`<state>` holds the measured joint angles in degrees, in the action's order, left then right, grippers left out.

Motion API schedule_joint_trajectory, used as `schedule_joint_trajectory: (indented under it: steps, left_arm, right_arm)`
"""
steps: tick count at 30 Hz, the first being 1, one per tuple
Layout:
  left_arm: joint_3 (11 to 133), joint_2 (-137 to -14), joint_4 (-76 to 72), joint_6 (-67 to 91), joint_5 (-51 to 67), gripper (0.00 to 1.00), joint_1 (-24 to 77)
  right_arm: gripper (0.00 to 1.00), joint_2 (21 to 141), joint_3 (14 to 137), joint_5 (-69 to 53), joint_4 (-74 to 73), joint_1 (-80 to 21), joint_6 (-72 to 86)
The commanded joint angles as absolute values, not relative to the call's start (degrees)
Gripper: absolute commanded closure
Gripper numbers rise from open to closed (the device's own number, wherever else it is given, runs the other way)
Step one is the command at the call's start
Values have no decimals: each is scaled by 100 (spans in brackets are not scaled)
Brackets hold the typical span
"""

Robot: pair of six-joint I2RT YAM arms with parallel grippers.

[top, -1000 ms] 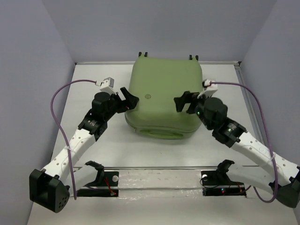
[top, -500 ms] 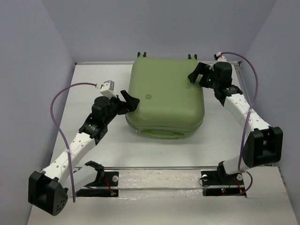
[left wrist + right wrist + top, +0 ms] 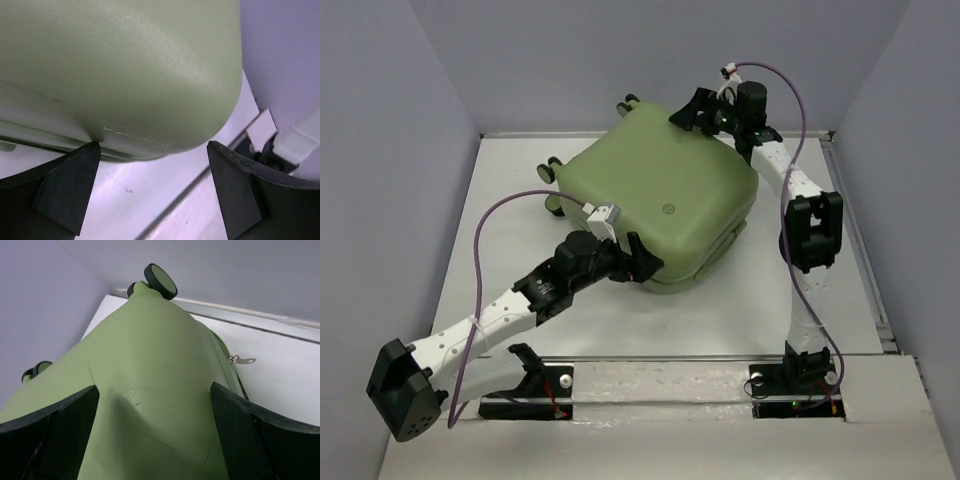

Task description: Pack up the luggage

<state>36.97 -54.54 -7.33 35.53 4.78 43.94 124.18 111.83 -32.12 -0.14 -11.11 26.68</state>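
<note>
From above, the closed sage-green suitcase [image 3: 665, 190] is lying flat and skewed on the table [image 3: 510, 165], over toward the far side. The left gripper [image 3: 642, 264] sits at its near corner and the right gripper [image 3: 692, 112] at the far one. Left wrist cam: jaws spread wide either side of a rounded corner, gripping nothing. Right wrist cam: same deal, wide open over the shell, with a wheel [image 3: 160, 280] and zipper pull [image 3: 242, 360] ahead.
</note>
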Motion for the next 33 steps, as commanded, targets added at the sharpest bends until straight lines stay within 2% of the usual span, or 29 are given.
schedule_joint_trajectory:
  steps: [1, 6, 12, 15, 16, 17, 18, 19, 20, 21, 22, 23, 25, 28, 29, 30, 33]
  left_arm:
    - [3796, -5642, -1028, 3753, 958, 1, 4720]
    - [4174, -5818, -1028, 3595, 598, 1, 4720]
    - [4632, -6021, -1090, 3568, 300, 1, 4720]
    - [4623, -5977, -1081, 3551, 220, 1, 4728]
    - [4580, -5959, -1072, 3533, 150, 1, 4720]
    - [4544, -5942, -1072, 3525, 97, 1, 4728]
    - [4518, -5924, -1064, 3516, 62, 1, 4720]
    - [4491, -5924, -1046, 3490, 62, 1, 4711]
    - [4483, -5933, -1028, 3472, 62, 1, 4711]
    - [4474, -5941, -1028, 3463, 62, 1, 4694]
    - [4465, -5959, -1020, 3445, -95, 1, 4693]
    - [4474, -5968, -1002, 3437, -131, 1, 4659]
    - [4500, -5968, -967, 3384, -272, 1, 4623]
    - [4500, -5941, -897, 3349, -509, 1, 4544]
    - [4465, -5924, -896, 3349, -527, 1, 4483]
    - [4447, -5889, -905, 3375, -571, 1, 4448]
    - [4403, -5801, -827, 3375, -536, 1, 4324]
  right_arm:
    - [2, 12962, 12441, -5212, -1177, -2188, 3471]
    - [0, 12631, 12683, -4773, -1195, -2241, 3042]
    - [0, 11191, 11998, -4290, -1178, -2241, 2094]
    - [2, 9892, 10701, -4044, -968, -2241, 1768]
    - [5, 9461, 9522, -3808, -497, -2241, 1714]
    - [11, 8996, 9510, -3606, -196, -2241, 1696]
    - [20, 8052, 8265, -3386, -2, -2241, 1714]
    - [33, 7564, 7635, -3062, 426, -2241, 1714]
    - [55, 7097, 6985, -2954, 657, -2241, 1723]
    - [69, 6197, 5717, -2762, 981, -2241, 1801]
    - [83, 6188, 5113, -2499, 984, -2241, 1932]
    - [92, 5396, 4558, -2087, 1141, -2241, 1977]
    - [93, 4723, 3156, -1629, 1247, -2241, 2196]
    - [93, 3711, 2279, -1477, 1257, -2241, 2329]
    - [90, 3352, 1937, -1233, 1239, -2241, 2425]
    - [79, 3262, 1829, -1239, 1239, -2241, 2487]
    - [63, 3357, 1714, -1021, 1047, -2241, 2443]
